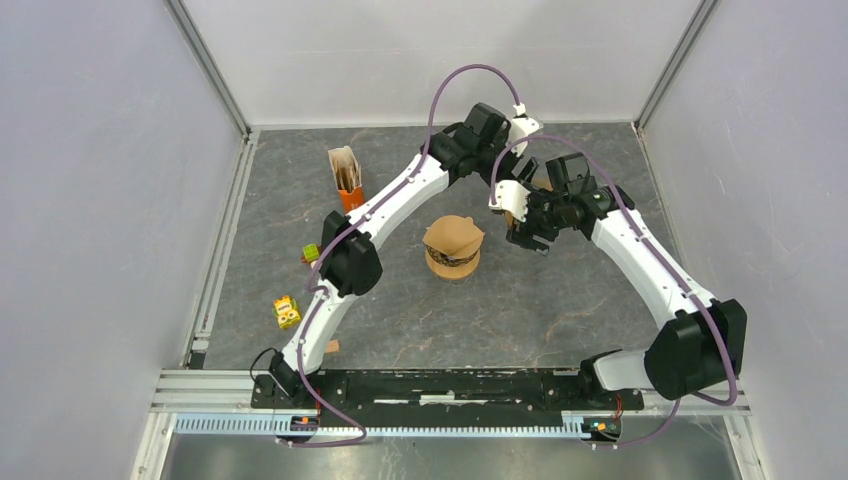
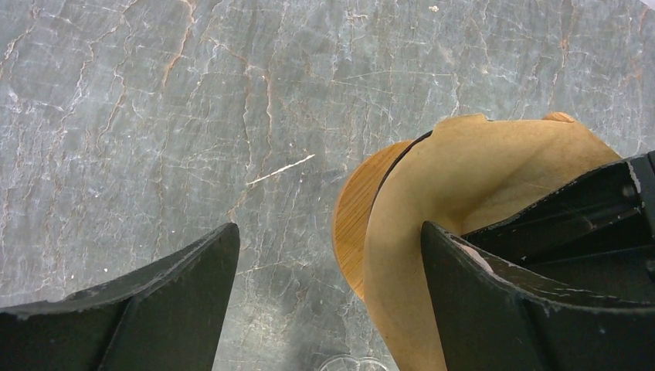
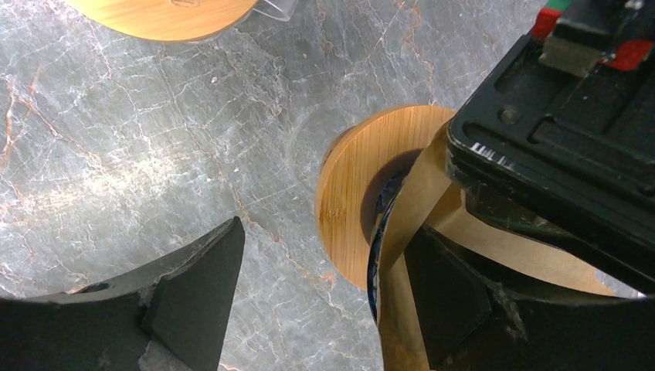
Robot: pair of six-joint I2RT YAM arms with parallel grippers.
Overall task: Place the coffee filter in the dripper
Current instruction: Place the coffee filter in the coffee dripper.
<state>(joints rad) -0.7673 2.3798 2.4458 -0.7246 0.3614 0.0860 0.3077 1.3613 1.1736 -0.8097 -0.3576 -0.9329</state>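
A brown paper coffee filter (image 2: 479,170) sits in a dripper with a round wooden base (image 3: 347,193) and a dark rim, at the back right of the table. Both grippers hang over it. My left gripper (image 2: 328,228) is open: one finger over bare table, the other against the filter's wall. My right gripper (image 3: 324,228) is also open, its right finger inside the filter (image 3: 402,209), its left finger over the table. In the top view the arms hide most of this dripper; only a brown edge (image 1: 548,172) shows.
A second wooden-based dripper (image 1: 453,248) with a brown filter stands mid-table; its base edge (image 3: 166,8) shows in the right wrist view. An orange stand of filters (image 1: 345,180) is back left. A green block (image 1: 311,253) and a yellow box (image 1: 287,312) lie left.
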